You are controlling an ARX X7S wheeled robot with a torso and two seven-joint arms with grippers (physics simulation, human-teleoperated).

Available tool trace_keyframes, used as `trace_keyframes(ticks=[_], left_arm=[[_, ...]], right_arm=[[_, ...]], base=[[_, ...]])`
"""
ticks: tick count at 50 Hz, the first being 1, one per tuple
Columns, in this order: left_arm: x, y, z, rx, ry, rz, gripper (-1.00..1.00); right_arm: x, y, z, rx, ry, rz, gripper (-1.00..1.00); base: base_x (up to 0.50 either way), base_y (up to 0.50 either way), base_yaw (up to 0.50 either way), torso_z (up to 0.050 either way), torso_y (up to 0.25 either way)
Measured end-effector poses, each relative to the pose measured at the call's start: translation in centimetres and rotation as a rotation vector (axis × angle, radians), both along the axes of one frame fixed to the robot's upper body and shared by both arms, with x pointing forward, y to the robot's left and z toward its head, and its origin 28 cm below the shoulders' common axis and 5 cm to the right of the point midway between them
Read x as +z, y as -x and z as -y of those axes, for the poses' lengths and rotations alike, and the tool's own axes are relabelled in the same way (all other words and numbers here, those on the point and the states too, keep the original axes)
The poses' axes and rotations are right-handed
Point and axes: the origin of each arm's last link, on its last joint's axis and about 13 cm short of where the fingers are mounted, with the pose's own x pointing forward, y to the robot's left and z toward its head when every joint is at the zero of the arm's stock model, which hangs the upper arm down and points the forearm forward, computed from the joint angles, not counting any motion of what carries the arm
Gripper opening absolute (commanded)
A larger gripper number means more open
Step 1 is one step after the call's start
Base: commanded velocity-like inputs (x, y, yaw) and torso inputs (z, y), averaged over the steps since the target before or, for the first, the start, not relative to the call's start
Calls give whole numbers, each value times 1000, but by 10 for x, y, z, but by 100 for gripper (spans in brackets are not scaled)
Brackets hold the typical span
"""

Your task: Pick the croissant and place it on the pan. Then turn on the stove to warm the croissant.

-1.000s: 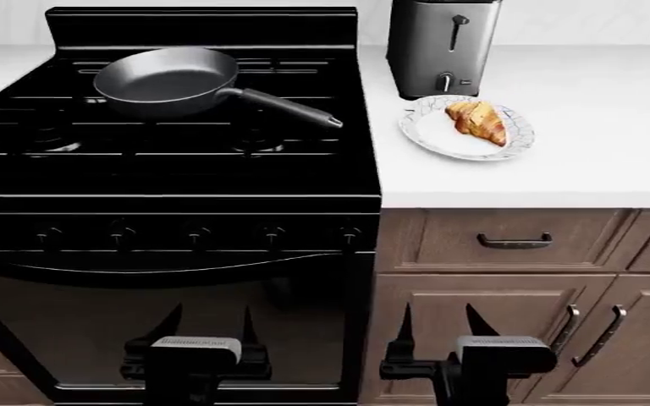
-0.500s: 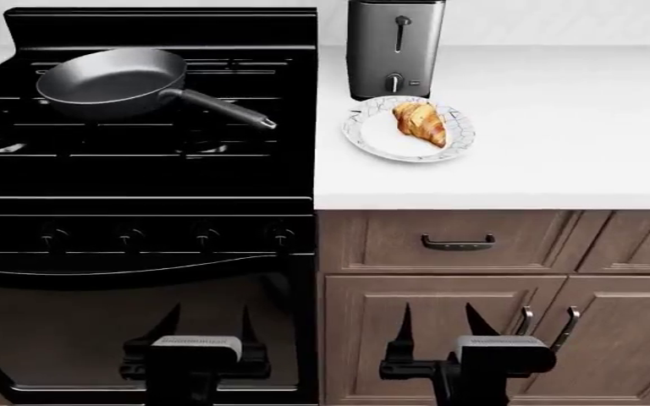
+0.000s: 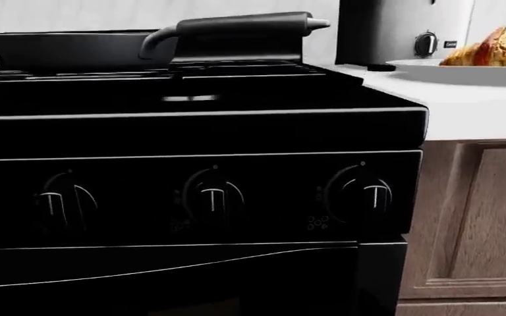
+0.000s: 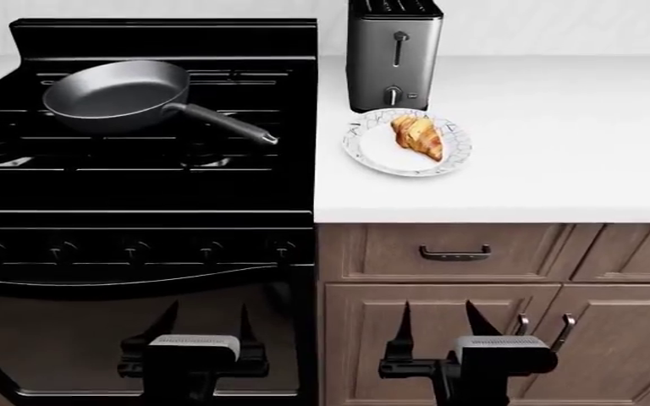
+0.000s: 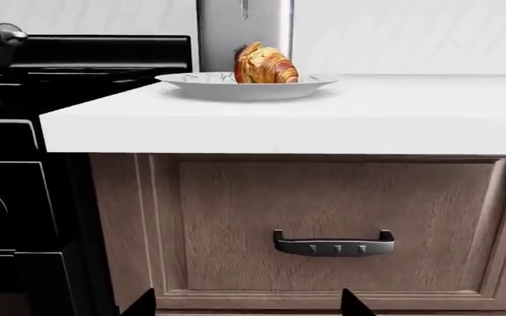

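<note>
The golden-brown croissant (image 4: 418,135) lies on a white plate (image 4: 376,154) on the counter, just right of the stove (image 4: 145,182). On the stove's back left grate rests the dark grey pan (image 4: 116,93), its black handle pointing toward the plate. Low down in front of the oven door hangs my left gripper (image 4: 206,326), open and empty. My right gripper (image 4: 437,323) is open and empty before the cabinet doors. The right wrist view has the croissant (image 5: 265,66) above the counter edge. The left wrist view takes in the stove knobs (image 3: 211,197) and the pan's handle (image 3: 235,29).
A silver toaster (image 4: 393,55) stands right behind the plate. A row of black knobs (image 4: 135,251) runs along the stove front. Under the counter are a wooden drawer with a dark handle (image 4: 455,252) and cabinet doors. White counter (image 4: 574,135) stretches right of the plate.
The whole scene has slid left in the head view and then slightly down, so the croissant now sits nearer the middle. Both grippers keep their pose and stay open.
</note>
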Motion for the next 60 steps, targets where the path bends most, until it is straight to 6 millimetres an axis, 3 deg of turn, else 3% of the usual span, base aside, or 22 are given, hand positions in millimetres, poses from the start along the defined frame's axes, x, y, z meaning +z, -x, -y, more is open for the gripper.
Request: trace_keyframes(ticks=[12, 23, 40, 60], left_arm=[[9, 2, 0, -16, 14, 10, 100], [32, 5, -2, -47, 64, -11, 100], [86, 5, -9, -116, 117, -46, 100], [162, -7, -22, -251, 176, -61, 100]], right_arm=[[6, 0, -1, 11, 3, 18, 100], [32, 5, 4, 26, -30, 64, 100], [94, 16, 17, 75, -2, 95, 100], [182, 8, 27, 215, -67, 41, 100]], base=[[0, 0, 0, 50, 5], [0, 0, 0, 50, 15], [0, 0, 0, 16, 6], [0, 0, 0, 0, 0]])
